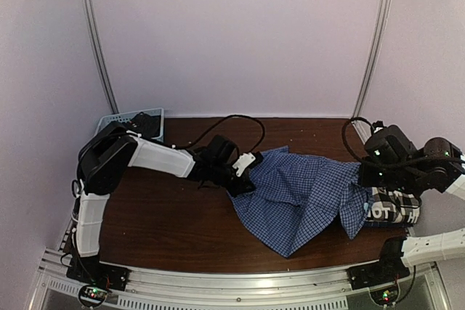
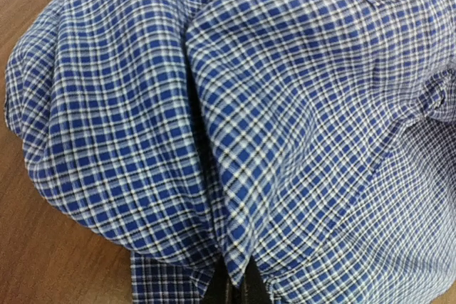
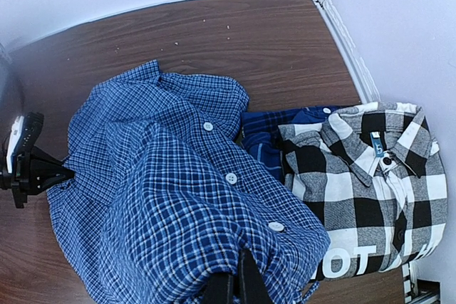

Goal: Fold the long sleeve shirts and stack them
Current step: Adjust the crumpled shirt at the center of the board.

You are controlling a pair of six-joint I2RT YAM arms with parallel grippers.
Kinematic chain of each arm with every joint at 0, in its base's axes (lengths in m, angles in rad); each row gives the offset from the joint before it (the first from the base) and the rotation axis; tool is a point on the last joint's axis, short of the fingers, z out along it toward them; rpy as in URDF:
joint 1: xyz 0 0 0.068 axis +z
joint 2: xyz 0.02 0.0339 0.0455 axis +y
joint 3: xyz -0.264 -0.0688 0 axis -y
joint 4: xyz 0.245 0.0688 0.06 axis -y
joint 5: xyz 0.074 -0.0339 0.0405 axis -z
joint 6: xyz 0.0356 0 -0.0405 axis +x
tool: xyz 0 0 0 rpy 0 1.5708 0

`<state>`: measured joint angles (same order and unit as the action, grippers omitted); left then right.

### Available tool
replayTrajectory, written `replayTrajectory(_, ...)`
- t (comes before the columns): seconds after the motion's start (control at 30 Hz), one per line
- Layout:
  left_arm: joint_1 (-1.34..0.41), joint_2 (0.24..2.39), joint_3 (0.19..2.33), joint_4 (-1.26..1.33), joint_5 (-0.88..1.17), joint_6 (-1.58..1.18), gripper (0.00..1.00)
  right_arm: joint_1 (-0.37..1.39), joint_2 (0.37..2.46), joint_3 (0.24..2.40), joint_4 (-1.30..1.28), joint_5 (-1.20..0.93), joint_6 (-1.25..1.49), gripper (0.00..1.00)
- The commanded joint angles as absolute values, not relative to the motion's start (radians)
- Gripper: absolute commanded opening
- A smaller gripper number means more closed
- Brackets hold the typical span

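Note:
The blue fine-check shirt (image 1: 298, 197) lies spread and rumpled across the middle of the table, white buttons (image 3: 231, 178) showing. My left gripper (image 1: 243, 173) is shut on its left edge; the cloth (image 2: 235, 176) fills the left wrist view and drapes over the fingers. My right gripper (image 3: 239, 286) is shut on the shirt's right side, holding it well above the table. The black-and-white plaid shirt (image 3: 370, 176) with white lettering lies folded at the right edge, on top of the darker blue plaid shirt (image 3: 267, 137), which peeks out to its left.
A light blue lattice basket (image 1: 120, 120) stands at the back left corner behind the left arm. Bare wooden table (image 1: 167, 223) lies in front of the left arm. White walls and metal rails (image 1: 370, 49) close the back and sides.

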<state>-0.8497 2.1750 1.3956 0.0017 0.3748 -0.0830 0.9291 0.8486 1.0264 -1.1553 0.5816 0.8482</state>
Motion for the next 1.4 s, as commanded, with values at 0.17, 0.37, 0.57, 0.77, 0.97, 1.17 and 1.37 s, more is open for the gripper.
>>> replayTrajectory(0.17,-0.757,1.916,1.247,0.039,0.338,-0.176,0.00,0.878,0.857,1.001,-1.086,0.570,0.752,0.00)
replayTrajectory(0.37,-0.640,1.593,1.110,-0.088,0.229,-0.231,0.00,0.861,0.890,0.978,-0.937,0.485,0.584,0.00)
replayTrajectory(0.57,-0.626,1.408,1.085,-0.228,0.094,-0.302,0.00,0.854,1.016,0.972,-0.817,0.339,0.469,0.00)
replayTrajectory(0.77,-0.604,1.218,1.073,-0.307,0.055,-0.328,0.00,0.803,1.127,1.022,-0.796,0.347,0.441,0.00)
replayTrajectory(0.97,-0.604,1.151,1.124,-0.379,0.129,-0.312,0.00,0.650,1.179,1.054,-0.797,0.323,0.422,0.00)
replayTrajectory(1.17,-0.697,1.280,1.193,-0.320,0.208,-0.314,0.00,0.548,1.212,1.051,-0.782,0.343,0.411,0.03)
replayTrajectory(1.37,-0.784,1.574,1.378,-0.281,0.234,-0.312,0.00,0.493,1.244,1.008,-0.761,0.354,0.404,0.05)
